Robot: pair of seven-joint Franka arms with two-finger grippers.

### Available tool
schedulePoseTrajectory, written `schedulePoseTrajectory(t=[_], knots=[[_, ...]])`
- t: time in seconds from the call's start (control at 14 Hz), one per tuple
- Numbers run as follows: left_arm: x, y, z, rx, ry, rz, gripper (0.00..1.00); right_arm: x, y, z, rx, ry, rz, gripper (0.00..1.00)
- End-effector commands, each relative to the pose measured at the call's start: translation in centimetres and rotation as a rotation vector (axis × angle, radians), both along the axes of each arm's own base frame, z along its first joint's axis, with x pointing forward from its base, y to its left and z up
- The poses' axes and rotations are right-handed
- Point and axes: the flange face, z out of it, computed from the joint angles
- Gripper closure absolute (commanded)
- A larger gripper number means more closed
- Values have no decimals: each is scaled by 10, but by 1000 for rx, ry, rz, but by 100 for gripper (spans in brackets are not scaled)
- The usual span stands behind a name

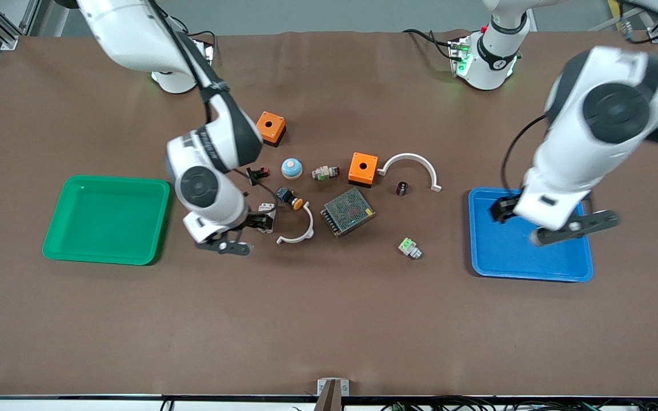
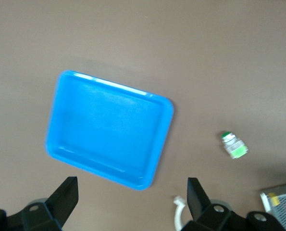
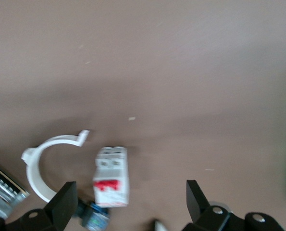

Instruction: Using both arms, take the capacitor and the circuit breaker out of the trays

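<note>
Counts, front view:
- 2 flat plastic trays: 1 green (image 1: 106, 220) at frame left, 1 blue (image 1: 530, 235) at frame right.
- 2 orange square boxes w/ black bases (image 1: 271, 127) (image 1: 362, 168), upper centre.
- 2 white plastic half-ring clamps (image 1: 410, 166) (image 1: 297, 229).
- 1 metal mesh-topped box (image 1: 348, 212), centre.
- 1 tiny black cylinder capacitor (image 1: 402, 188).
- 1 white-grey breaker w/ red levers (image 1: 267, 215).
- 1 blue-white dome (image 1: 291, 167).
- 1 black push button w/ orange cap (image 1: 289, 197).
- 1 black-and-red switch part (image 1: 257, 173).
- 1 white-green-red switch part (image 1: 327, 171).
- 1 white-and-green block (image 1: 409, 248).

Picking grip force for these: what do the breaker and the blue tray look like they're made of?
The breaker looks like matte white moulded plastic with red plastic levers, its edges crisp. The blue tray looks like glossy moulded plastic: its rim carries bright highlights. Neither can be confirmed by sight.
</note>
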Motion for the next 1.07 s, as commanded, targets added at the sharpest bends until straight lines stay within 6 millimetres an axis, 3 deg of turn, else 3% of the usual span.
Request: schedulePoseTrajectory(t=[0.0,0.14,0.29,0.43,0.5,0.64,1.0], knots=[[-39,5,58,39,-8,-92,0,15,-91,52,29,35,71,0],[-50,14,77,10,-10,-121,0,17,-162,82,52,56,97,0],[-56,54,91,-67,12,-138,0,12,-208,106,4,69,69,0],[-59,83,97,-108,14,-134,0,6,-226,127,-31,76,96,0],[-63,82,99,-107,13,-134,0,5,-236,135,-29,84,91,0],[-65,103,105,-108,1,-100,0,10,-259,157,-13,70,72,0],[-76,104,115,-129,-18,-95,0,17,-287,179,-15,22,36,0]])
